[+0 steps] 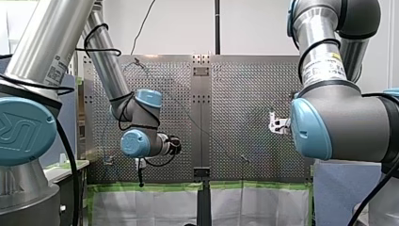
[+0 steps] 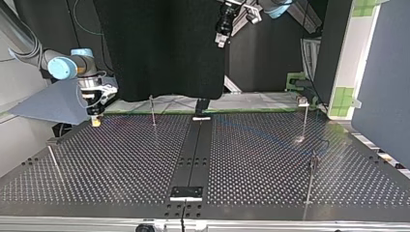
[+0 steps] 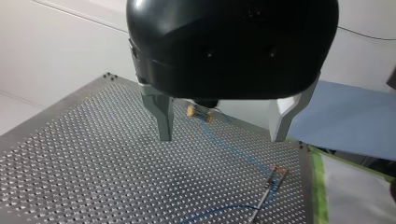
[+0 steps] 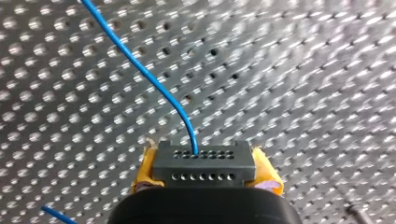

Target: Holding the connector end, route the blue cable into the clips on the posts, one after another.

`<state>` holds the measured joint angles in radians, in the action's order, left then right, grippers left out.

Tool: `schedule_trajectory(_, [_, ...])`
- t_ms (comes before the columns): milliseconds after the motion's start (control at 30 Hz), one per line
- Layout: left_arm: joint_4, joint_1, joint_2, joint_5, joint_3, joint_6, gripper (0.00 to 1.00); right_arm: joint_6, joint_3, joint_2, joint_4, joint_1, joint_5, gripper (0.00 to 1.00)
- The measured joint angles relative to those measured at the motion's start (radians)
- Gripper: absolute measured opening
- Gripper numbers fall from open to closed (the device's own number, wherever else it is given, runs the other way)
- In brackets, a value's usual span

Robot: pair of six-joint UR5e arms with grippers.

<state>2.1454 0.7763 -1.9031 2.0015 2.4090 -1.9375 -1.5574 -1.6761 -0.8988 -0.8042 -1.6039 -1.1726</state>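
In the top view the strip (image 2: 192, 150) runs down the middle of the table (image 2: 121, 183). Left of the strip stand one post (image 2: 152, 110) by the far edge and another post (image 2: 54, 163) nearer; right of it stand two more. Far left of the strip, at the far edge, my right gripper (image 2: 96, 121) has the connector (image 4: 203, 164) between its fingers. From the connector the cable (image 4: 154, 79) runs over the table. My left gripper (image 3: 224, 135) hangs high above the strip's far end.

My left arm's black metal-fingered gripper (image 3: 222, 138) hangs above the perforated steel tabletop (image 3: 70, 154), its two fingers spread wide with nothing between them. My right arm's yellow-padded gripper (image 4: 205, 171) points down, seemingly just over the tabletop, pads pressed against both sides of a dark grey rectangular connector (image 4: 205, 161).
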Motion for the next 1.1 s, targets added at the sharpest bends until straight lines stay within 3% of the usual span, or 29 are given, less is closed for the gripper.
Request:
schedule_trajectory(133, [-0.006, -0.002, 0.0, 0.0, 0.013, 0.0, 1.0, 0.0, -0.001, -0.006, 0.001, -0.007, -0.02, 0.0])
schedule_trajectory(267, [-0.014, -0.003, 0.0, 0.0, 0.015, 0.0, 1.0, -0.012, -0.005, -0.007, -0.009, -0.012, -0.034, 0.0])
schedule_trajectory(433, [-0.026, -0.01, 0.0, 0.008, 0.016, 0.01, 1.0, -0.025, -0.006, -0.004, -0.021, -0.022, -0.033, 0.0])
schedule_trajectory(633, [-0.077, -0.023, 0.0, 0.038, 0.016, 0.058, 1.0, -0.03, -0.006, -0.003, -0.02, -0.039, -0.032, 0.0])
schedule_trajectory(833, [-0.136, -0.036, 0.0, 0.02, 0.016, 0.089, 1.0, -0.032, -0.007, -0.001, -0.021, -0.049, -0.032, 0.0])
schedule_trajectory(1100, [-0.153, -0.039, 0.0, 0.015, 0.016, 0.094, 1.0, -0.033, -0.008, -0.001, -0.023, -0.052, -0.032, 0.0])
